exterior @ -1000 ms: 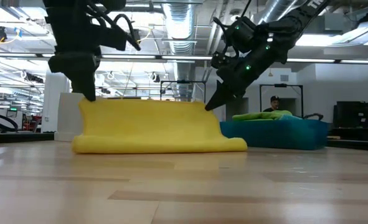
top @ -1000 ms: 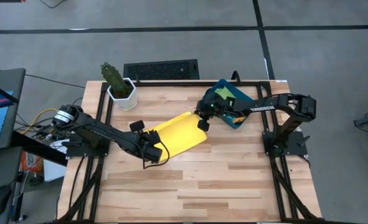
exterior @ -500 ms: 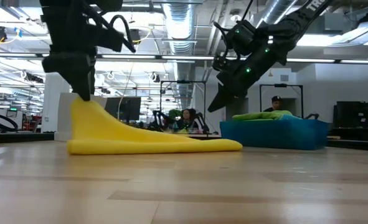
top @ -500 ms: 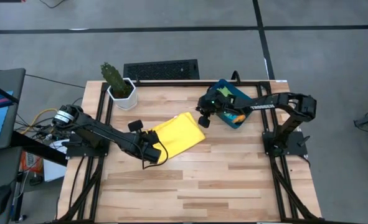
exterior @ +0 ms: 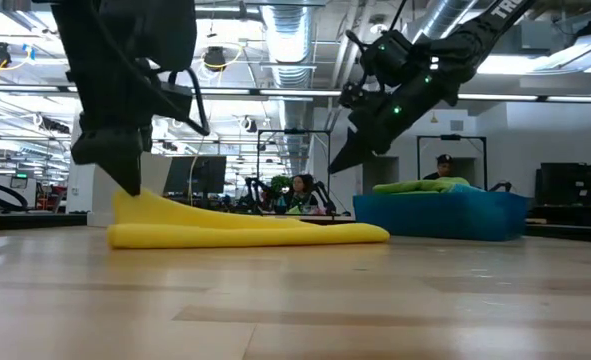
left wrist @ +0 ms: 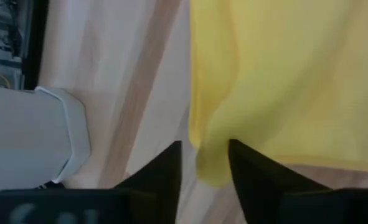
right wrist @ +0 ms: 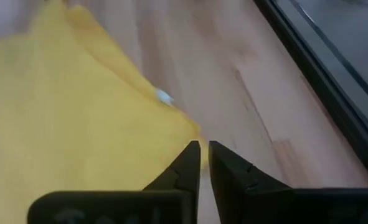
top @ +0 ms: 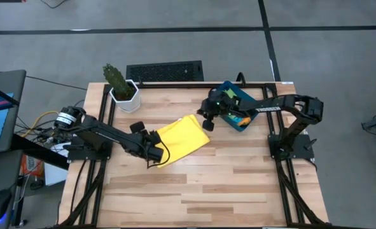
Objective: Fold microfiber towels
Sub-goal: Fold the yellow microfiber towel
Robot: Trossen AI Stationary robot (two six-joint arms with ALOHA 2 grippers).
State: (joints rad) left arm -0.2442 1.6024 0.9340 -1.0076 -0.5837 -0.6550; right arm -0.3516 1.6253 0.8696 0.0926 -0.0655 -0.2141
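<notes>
A bright yellow towel [top: 182, 135] lies folded over on the wooden table [top: 238, 184], seen from the side in the low view [exterior: 245, 233]. My left gripper [top: 154, 156] is at the towel's far-left corner, fingers apart, with that corner between them [left wrist: 205, 155]. My right gripper [top: 207, 125] hangs in the air above the towel's far-right corner [right wrist: 190, 134] with only a narrow gap between its fingers [right wrist: 203, 149] and nothing in it. More towels, one green [exterior: 415, 186], lie in a teal bin [exterior: 445, 215]. My left gripper has the yellow towel's far-left corner [left wrist: 212, 168] between its parted fingers. The corner lies against one finger [left wrist: 249, 177], with a strip of table showing at the other. The fingers come slanting down from the table's left. In the low view the corner [exterior: 127, 198] stands up from the table toward the fingertips.
The teal bin [top: 246, 122] stands at the table's far right, just behind my right gripper. A potted cactus [top: 121, 89] stands at the far left corner. The near half of the table is bare wood. People sit in the room beyond [exterior: 440, 165].
My right gripper has let go of the towel's raised edge, which has fallen onto the layer beneath. The towel now lies low except at its left corner. My left gripper has sunk toward the table with that corner.
</notes>
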